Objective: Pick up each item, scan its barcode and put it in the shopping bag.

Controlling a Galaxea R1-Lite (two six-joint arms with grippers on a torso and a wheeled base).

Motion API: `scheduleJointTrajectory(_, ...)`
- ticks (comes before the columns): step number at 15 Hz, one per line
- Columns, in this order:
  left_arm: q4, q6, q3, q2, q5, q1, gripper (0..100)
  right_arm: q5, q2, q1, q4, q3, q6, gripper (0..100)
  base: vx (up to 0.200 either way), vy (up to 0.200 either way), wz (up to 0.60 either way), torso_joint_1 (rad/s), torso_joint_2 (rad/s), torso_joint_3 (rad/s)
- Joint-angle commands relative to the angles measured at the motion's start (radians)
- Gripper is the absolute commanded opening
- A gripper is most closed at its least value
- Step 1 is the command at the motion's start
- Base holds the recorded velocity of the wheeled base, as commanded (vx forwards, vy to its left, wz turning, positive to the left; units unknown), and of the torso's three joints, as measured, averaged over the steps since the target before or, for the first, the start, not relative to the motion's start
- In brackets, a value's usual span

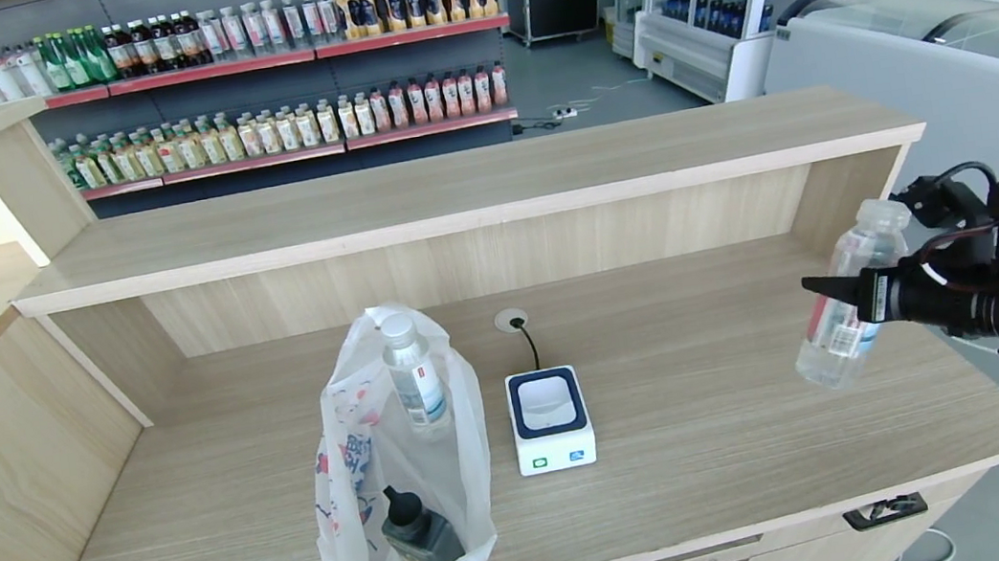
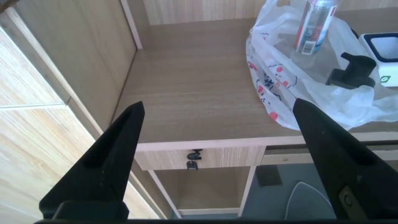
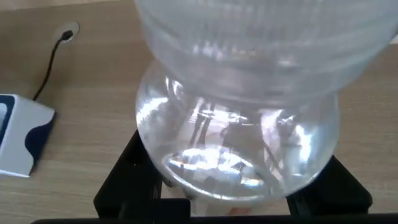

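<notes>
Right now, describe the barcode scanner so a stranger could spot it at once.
On the light wooden counter, look right of the white plastic shopping bag. The small white box-shaped scanner sits there. It alone has a dark-blue-framed top window and a black cable.

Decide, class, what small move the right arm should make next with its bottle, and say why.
Probably carry the clear bottle leftward over the scanner, label facing it: the right gripper holds it off to the scanner's right, above the counter and outside the shopping bag.
</notes>
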Motion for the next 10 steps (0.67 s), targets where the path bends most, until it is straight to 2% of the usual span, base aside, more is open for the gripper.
scheduleJointTrajectory(1, 0.000, -0.001, 0.000, 0.000, 0.000, 0.000, 100, -0.008, -0.437, 0.211, 0.451, -0.229, 0.188, 0, 0.000, 0.000, 0.00, 0.000, 0.00, 0.000)
scheduleJointTrajectory(2, 0.000, -0.001, 0.000, 0.000, 0.000, 0.000, 100, -0.028, -0.498, 0.274, 0.571, -0.298, 0.220, 0, 0.000, 0.000, 0.00, 0.000, 0.00, 0.000)
scheduleJointTrajectory(4, 0.000, -0.001, 0.000, 0.000, 0.000, 0.000, 100, -0.162, -0.596, 0.426, 0.784, -0.400, 0.262, 0, 0.000, 0.000, 0.00, 0.000, 0.00, 0.000)
scheduleJointTrajectory(5, 0.000, -0.001, 0.000, 0.000, 0.000, 0.000, 100, -0.192, -0.613, 0.461, 0.811, -0.410, 0.271, 0, 0.000, 0.000, 0.00, 0.000, 0.00, 0.000)
scheduleJointTrajectory(6, 0.000, -0.001, 0.000, 0.000, 0.000, 0.000, 100, -0.286, -0.649, 0.561, 0.848, -0.422, 0.299, 0, 0.000, 0.000, 0.00, 0.000, 0.00, 0.000)
scheduleJointTrajectory(7, 0.000, -0.001, 0.000, 0.000, 0.000, 0.000, 100, -0.326, -0.662, 0.616, 0.851, -0.420, 0.308, 0, 0.000, 0.000, 0.00, 0.000, 0.00, 0.000)
scheduleJointTrajectory(10, 0.000, -0.001, 0.000, 0.000, 0.000, 0.000, 100, -0.361, -0.673, 0.710, 0.888, -0.425, 0.335, 0, 0.000, 0.000, 0.00, 0.000, 0.00, 0.000)
